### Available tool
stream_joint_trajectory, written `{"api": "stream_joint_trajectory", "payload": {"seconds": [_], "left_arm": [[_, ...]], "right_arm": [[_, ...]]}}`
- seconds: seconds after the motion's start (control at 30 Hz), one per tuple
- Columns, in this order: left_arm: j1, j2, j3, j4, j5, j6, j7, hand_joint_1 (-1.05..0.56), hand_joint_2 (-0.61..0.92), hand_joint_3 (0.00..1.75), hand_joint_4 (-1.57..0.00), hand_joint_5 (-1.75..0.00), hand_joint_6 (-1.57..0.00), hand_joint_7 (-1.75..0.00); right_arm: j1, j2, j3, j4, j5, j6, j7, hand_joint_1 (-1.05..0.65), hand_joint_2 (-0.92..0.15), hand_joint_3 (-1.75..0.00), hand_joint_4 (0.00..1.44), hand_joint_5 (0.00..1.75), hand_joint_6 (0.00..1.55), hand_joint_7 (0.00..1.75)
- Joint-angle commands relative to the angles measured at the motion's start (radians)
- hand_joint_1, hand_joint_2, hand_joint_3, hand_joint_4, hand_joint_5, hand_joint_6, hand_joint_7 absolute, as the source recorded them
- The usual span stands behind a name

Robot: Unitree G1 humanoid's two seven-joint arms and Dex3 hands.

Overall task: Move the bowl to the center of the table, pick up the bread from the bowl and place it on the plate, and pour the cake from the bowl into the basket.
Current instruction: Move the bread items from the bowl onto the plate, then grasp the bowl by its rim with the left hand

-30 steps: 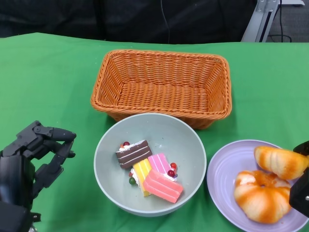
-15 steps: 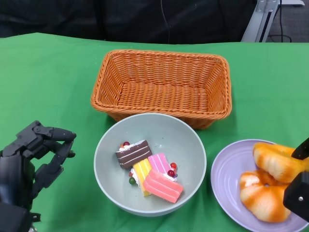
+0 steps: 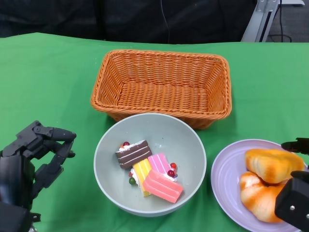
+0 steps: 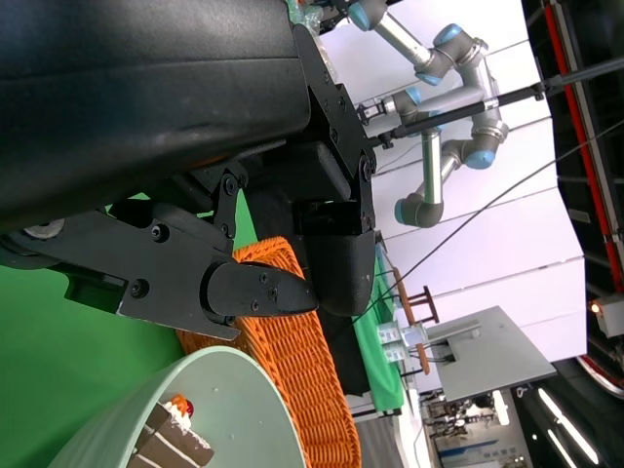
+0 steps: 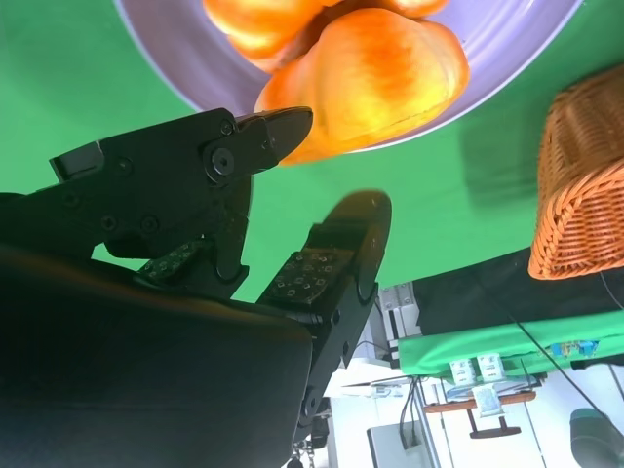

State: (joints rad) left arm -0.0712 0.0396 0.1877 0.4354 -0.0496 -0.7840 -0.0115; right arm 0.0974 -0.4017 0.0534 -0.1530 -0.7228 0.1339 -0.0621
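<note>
The bowl [image 3: 150, 163] sits mid-desk just in front of the basket [image 3: 161, 84], and both bread pieces [image 3: 273, 165] lie on the plate [image 3: 227, 174], so those steps look done; the cake [image 3: 149, 170] is in the bowl, not yet poured. The right robot hand [image 3: 294, 198] is beside the bread, its fingers [image 5: 327, 263] apart and, as far as I can tell, released. The left robot hand [image 3: 31, 159] hovers left of the bowl, fingers closed, holding nothing.
</note>
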Motion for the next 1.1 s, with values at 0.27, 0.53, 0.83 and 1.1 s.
{"api": "stream_joint_trajectory", "payload": {"seconds": [0.27,0.53,0.83,1.1], "left_arm": [[0.004,0.013,0.009,0.007,0.002,-0.019,0.009,-0.2,0.92,0.27,-0.79,-1.38,-0.85,-1.0],[-0.001,0.014,0.011,0.016,0.005,-0.02,0.011,-0.19,0.92,0.29,-0.8,-1.39,-0.85,-1.01],[-0.007,0.016,0.008,0.031,-0.011,-0.025,-0.006,-0.19,0.92,0.29,-0.8,-1.38,-0.84,-1.01],[-0.013,0.024,0.008,0.051,-0.02,-0.036,-0.02,-0.18,0.92,0.29,-0.79,-1.38,-0.84,-1.0]], "right_arm": [[0.052,-0.078,0.016,-0.26,-0.157,0.19,0.307,-0.5,-0.92,-0.04,0.69,0.01,0.48,0.0],[0.092,-0.015,-0.079,-0.433,-0.002,0.182,0.359,-0.42,-0.9,-0.01,0.63,0.06,0.49,0.03],[0.164,0.18,-0.199,-0.568,0.404,0.02,0.252,-0.22,-0.92,-0.02,0.93,0.17,0.76,0.11],[0.207,0.22,-0.209,-0.606,0.762,-0.018,0.354,-0.24,-0.83,-0.23,0.71,0.66,0.77,0.16]]}}
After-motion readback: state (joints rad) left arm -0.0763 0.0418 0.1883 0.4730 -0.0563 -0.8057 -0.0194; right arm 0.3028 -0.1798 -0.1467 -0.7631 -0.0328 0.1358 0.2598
